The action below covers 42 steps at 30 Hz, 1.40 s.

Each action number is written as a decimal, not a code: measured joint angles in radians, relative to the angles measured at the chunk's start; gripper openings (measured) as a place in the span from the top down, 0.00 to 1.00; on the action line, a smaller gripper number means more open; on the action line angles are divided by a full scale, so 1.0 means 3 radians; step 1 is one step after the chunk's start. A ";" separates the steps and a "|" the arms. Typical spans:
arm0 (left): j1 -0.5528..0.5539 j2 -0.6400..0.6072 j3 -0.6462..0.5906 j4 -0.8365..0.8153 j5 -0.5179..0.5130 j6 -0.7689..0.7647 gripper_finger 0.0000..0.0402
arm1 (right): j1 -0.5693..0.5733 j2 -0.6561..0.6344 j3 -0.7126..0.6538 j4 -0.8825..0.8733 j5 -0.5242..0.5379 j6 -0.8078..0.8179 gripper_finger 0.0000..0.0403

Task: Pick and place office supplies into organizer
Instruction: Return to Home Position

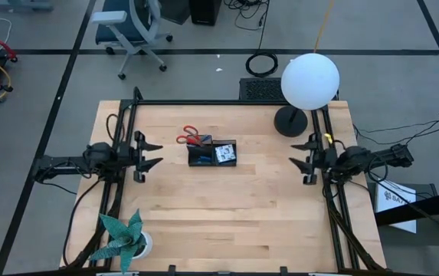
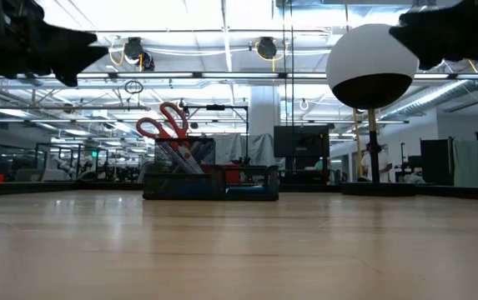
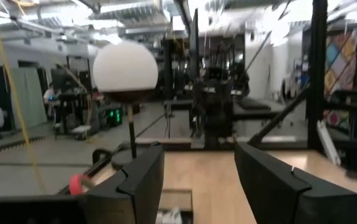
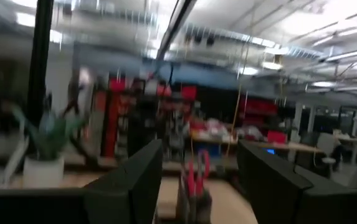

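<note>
Organizer (image 1: 212,153) sits approx. mid-desk (image 1: 227,222). Red-handled scissors (image 1: 191,139) stand in its left end, handles up & leaning outward. Blue bits inside, prob. pens/notepad, too small to tell. Left gripper (image 1: 156,154) hovers at desk's left side, jaws spread apart, empty. Right gripper (image 1: 294,153) at right side, jaws also apart, empty, near lamp base (image 1: 290,121). Plant (image 1: 123,239) by the left arm's corner.

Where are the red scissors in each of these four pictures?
High view: red scissors at the organizer's left end.
Low view: handles up, left of centre.
Left wrist view: red handle, half hidden by the left gripper.
Right wrist view: blurred red, framed by the right gripper.
Shared landmark: black organizer.
</note>
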 joint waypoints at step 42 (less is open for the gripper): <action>0.0001 0.0006 0.0003 -0.0604 0.0104 0.0112 0.49 | 0.0001 0.0016 -0.0004 -0.1066 -0.0704 -0.0248 0.51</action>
